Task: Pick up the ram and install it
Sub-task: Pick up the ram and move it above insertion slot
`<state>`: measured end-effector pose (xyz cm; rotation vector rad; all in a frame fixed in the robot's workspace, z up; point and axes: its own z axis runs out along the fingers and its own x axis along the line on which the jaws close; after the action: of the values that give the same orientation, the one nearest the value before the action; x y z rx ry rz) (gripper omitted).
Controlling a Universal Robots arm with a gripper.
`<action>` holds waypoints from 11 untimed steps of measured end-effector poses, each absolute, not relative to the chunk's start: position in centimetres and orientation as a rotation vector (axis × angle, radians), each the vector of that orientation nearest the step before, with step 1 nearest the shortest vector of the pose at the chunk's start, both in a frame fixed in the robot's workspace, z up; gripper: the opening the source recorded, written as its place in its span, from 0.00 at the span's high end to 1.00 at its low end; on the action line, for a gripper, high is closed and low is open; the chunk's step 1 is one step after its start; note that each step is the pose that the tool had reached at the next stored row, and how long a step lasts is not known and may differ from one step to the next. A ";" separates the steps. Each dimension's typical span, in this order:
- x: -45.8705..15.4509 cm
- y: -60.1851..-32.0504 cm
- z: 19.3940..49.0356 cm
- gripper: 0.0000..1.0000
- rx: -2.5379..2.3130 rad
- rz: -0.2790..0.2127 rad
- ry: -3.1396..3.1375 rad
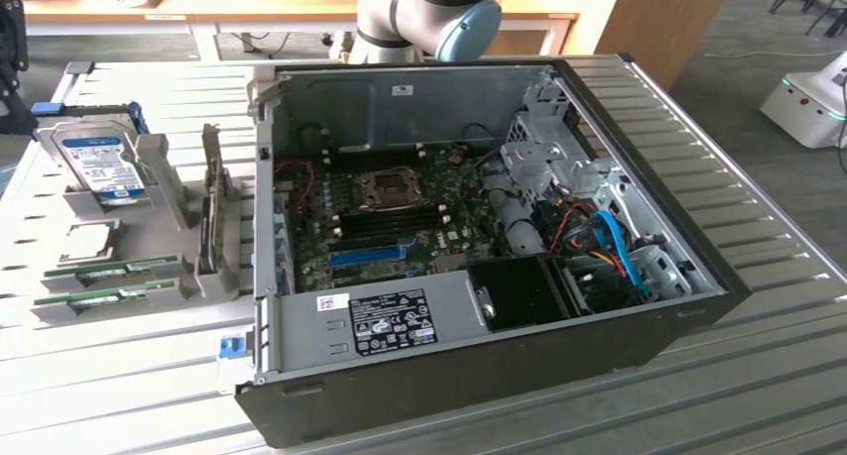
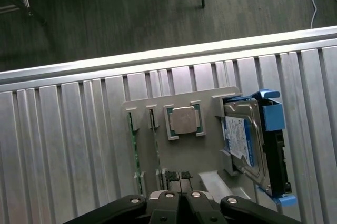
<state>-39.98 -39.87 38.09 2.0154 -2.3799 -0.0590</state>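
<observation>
The tool [image 2: 178, 177] is cut off at the picture's edge behind its tips. Near them the ram [image 2: 130, 145] stands edge-on, its label hidden.

**A robotics lab, by the look of it**

An open computer case [image 1: 530, 376] sits on a ribbed metal table [image 1: 741, 376]. Behind the case rises a robot arm [image 1: 423, 14], with wooden desks [image 1: 133, 14] beyond. To the exterior view's right of the case, a white machine with a green light [image 1: 807, 103] stands on grey carpet [image 1: 755, 29].
</observation>
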 end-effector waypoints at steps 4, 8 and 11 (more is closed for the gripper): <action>-40.0 -39.9 38.1 0.89 2.021 -0.066 -2.386; -40.0 -39.9 38.1 0.89 2.022 -0.067 -2.386; -40.0 -39.9 38.1 0.89 2.022 -0.067 -2.386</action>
<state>-39.99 -39.89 38.09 2.0217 -2.3863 -0.0666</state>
